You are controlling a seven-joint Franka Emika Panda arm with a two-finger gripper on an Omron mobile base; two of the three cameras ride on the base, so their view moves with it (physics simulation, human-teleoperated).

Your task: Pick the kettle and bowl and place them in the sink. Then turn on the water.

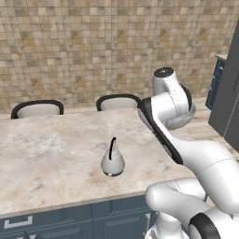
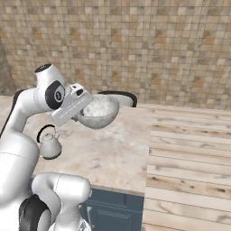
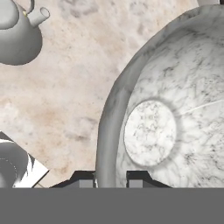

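Observation:
My gripper (image 2: 85, 106) is shut on the rim of the whitish-grey bowl (image 2: 99, 111) and holds it lifted above the marble counter (image 2: 108, 153). In the hand view the bowl's rim (image 3: 105, 131) runs between the two fingertips (image 3: 85, 177), and the speckled inside (image 3: 151, 133) faces the camera. Part of the bowl (image 1: 183, 119) peeks out behind my forearm. The silvery kettle (image 1: 112, 162) with its black arched handle stands upright on the counter, apart from the bowl, to the left of my arm (image 2: 48, 144) (image 3: 17, 35). The sink and the water are out of view.
Two dark-rimmed chair backs (image 1: 37, 108) (image 1: 117, 101) stand behind the counter's far edge. The counter ends on the right, beyond which lies a wooden floor (image 2: 189, 153). A dark cabinet (image 1: 228, 93) stands at the far right. Blue drawers (image 1: 70, 221) sit below the counter's front.

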